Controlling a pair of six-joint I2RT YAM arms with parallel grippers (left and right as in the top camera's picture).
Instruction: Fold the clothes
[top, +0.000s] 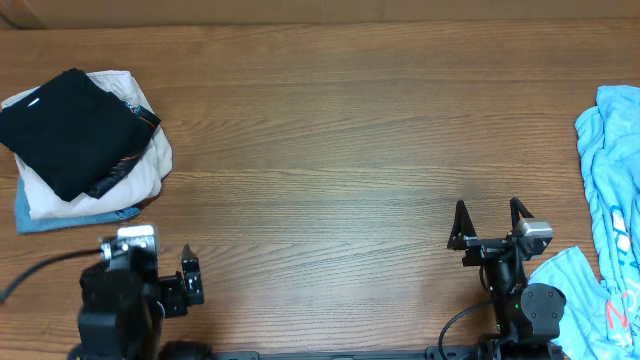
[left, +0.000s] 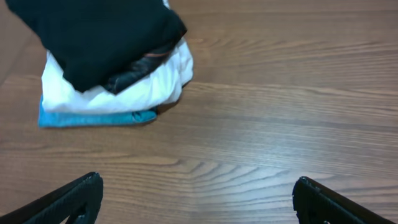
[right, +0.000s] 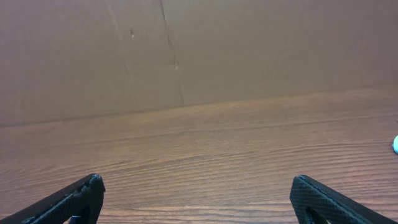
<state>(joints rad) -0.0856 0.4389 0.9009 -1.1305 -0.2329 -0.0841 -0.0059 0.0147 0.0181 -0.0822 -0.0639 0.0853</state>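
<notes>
A stack of folded clothes (top: 80, 140) lies at the far left of the table: a black garment on top, a white one under it, a blue one at the bottom. It also shows in the left wrist view (left: 112, 62). A crumpled light-blue garment (top: 610, 190) lies at the right edge, reaching down to the right arm's base. My left gripper (top: 190, 280) is open and empty near the front left, short of the stack. My right gripper (top: 490, 222) is open and empty near the front right, left of the light-blue garment.
The wooden table (top: 340, 150) spans the view. A brown wall (right: 186, 50) stands behind its far edge. A cable (top: 30, 275) runs from the left arm off the left edge.
</notes>
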